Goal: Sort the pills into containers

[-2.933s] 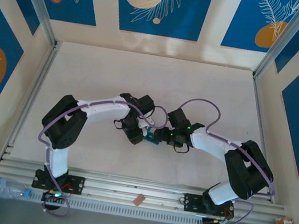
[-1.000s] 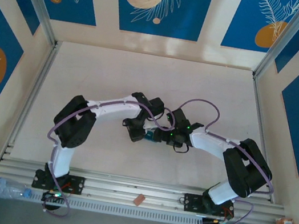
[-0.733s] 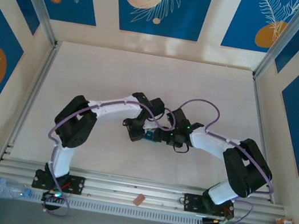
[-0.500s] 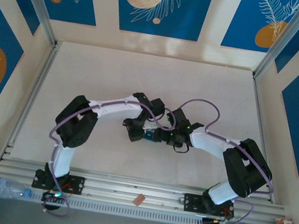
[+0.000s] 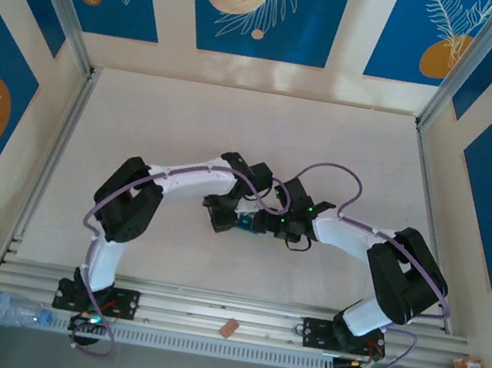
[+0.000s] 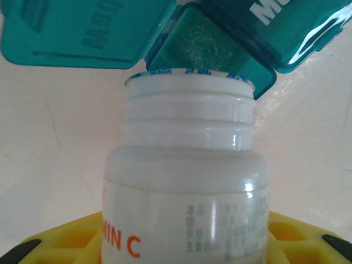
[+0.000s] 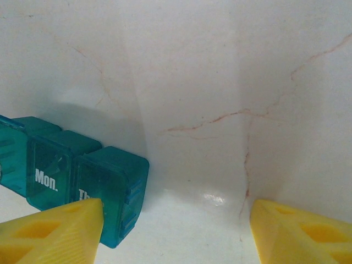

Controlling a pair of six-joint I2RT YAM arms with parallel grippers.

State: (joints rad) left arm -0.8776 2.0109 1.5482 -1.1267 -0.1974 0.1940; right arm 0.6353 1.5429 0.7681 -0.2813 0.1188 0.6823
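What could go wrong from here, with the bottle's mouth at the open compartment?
1. The bottle has a mouth about as wide as the open compartment, so pills may spill onto the table.
2. The right gripper is open and only beside the organiser, not clamping it, so a nudge from the bottle could slide it.
3. The raised lid might get knocked shut.

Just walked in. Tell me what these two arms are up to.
The left gripper holds an uncapped white bottle, its mouth aimed at the teal pill organiser, close up to a compartment whose lid is flipped open. The right gripper stands open over the table at one end of the organiser, one finger beside the end compartment, perhaps bracing it. I can see no pills in the open compartment.
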